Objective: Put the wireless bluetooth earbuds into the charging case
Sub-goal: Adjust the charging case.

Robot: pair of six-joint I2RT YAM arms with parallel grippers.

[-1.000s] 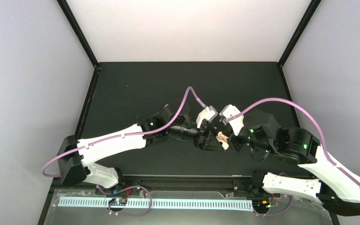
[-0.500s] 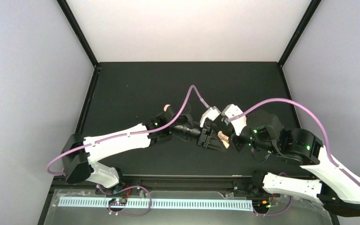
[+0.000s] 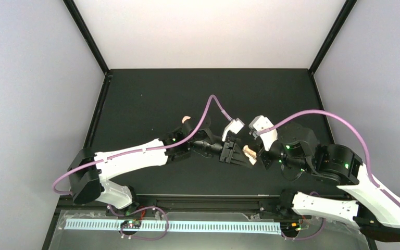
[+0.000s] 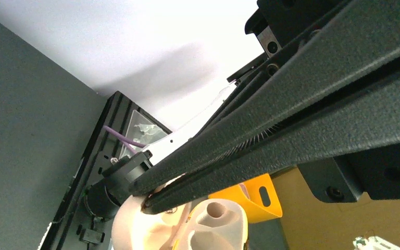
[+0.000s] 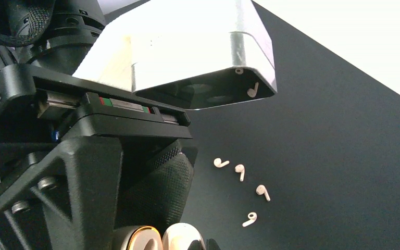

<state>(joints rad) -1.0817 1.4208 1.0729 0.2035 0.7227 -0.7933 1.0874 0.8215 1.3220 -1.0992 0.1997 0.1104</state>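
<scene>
Black tabletop is carrying four loose earbuds; right gripper is pinching the cream charging case aloft, left gripper nearly closed beside it, grip unclear. Likely steadying; next needs a delicate earbud pick.

The table is a flat, matte black surface. On it the wireless bluetooth earbuds, four and cream-white, lie in a loose curved line, each apart from the next, well clear of the table's edge. One small cream object also lies on the table, well short of that edge.
</scene>
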